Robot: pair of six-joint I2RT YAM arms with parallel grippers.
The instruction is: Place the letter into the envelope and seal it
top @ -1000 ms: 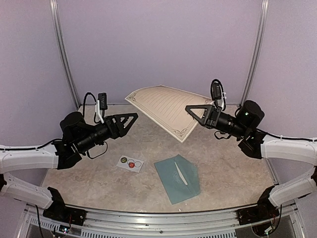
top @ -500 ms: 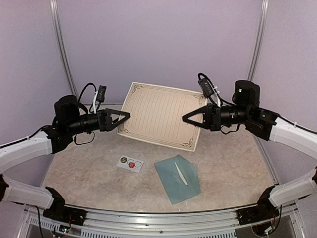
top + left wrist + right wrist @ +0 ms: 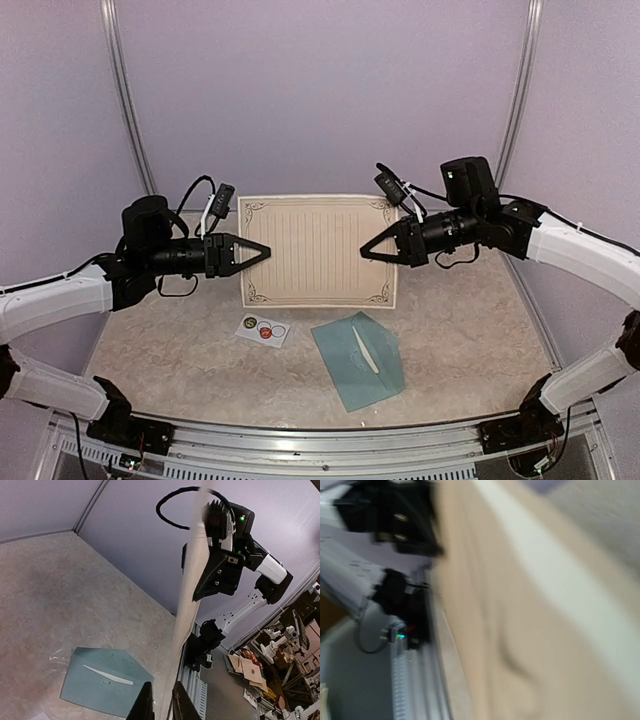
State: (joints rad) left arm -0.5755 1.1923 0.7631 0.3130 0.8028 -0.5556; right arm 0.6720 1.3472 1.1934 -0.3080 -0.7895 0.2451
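The letter (image 3: 318,250), a cream lined sheet with a scroll border, hangs upright above the table, facing the top camera. My left gripper (image 3: 265,250) is at its left edge. In the left wrist view the sheet's edge (image 3: 192,580) runs between the nearly closed left gripper (image 3: 164,700). My right gripper (image 3: 364,250) is shut on the right edge. The right wrist view is blurred and filled by the letter (image 3: 545,630). The teal envelope (image 3: 360,360) lies flat on the table below, also seen as the envelope (image 3: 100,680).
A small white card with round stickers (image 3: 265,328) lies left of the envelope. The metal rail (image 3: 320,440) and both arm bases line the near edge. Purple walls close in the back and sides.
The right arm lowered and swung the letter from slanted to upright and level. The left gripper came in from the left and closed on the sheet's left edge.
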